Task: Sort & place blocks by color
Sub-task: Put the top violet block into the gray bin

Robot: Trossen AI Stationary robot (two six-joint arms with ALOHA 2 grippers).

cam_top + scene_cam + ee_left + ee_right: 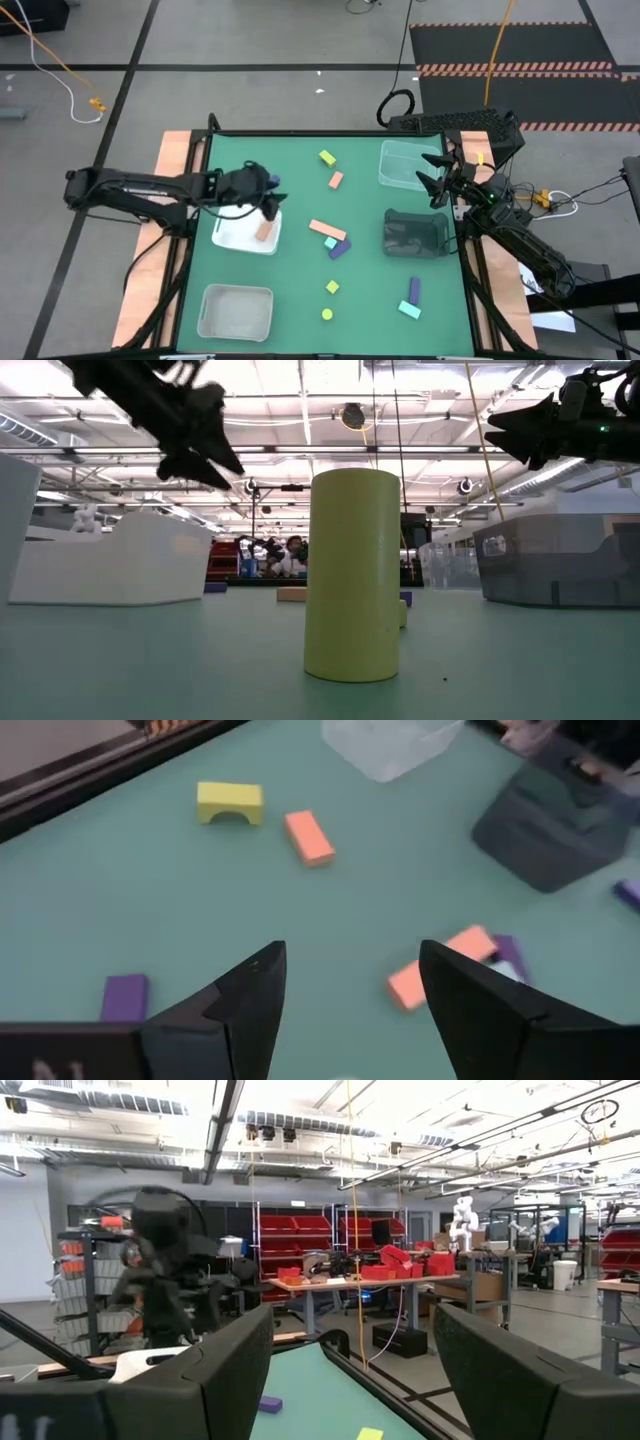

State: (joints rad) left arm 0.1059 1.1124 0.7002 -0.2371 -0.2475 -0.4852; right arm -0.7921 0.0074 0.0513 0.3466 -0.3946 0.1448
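While most blocks lie scattered on the green surface (pixel 300 290), rests alone in the white tray (pixel 228 238) one salmon block (pixel 264 231), directly under the left gripper (pixel 268 208). Spread across the middle: a yellow arch block (pixel 327 158) at the far side, a salmon bar (pixel 336 180) just beside it, then a longer salmon bar (pixel 327 229) touching a mint block (pixel 331 243) and a purple block (pixel 340 248). Nearer the front, a yellow cube (pixel 332 287) and a yellow cylinder (pixel 327 314), the latter filling the low view upright. Toward the right front corner, a purple bar (pixel 414 290) touching a mint block (pixel 410 309). Visible from the left wrist, a further purple block (pixel 125 996) just beside that arm's own dark fingers (pixel 250 1005). Around these, a dark tray (pixel 415 234) at right centre, a clear tray (pixel 410 165) at the far right and another white tray (pixel 236 311) at the front left. Left jaws spread apart with nothing between them, hanging above the white tray. Right gripper (pixel 437 176) raised over the near edge of the clear tray, jaws likewise parted and holding nothing.
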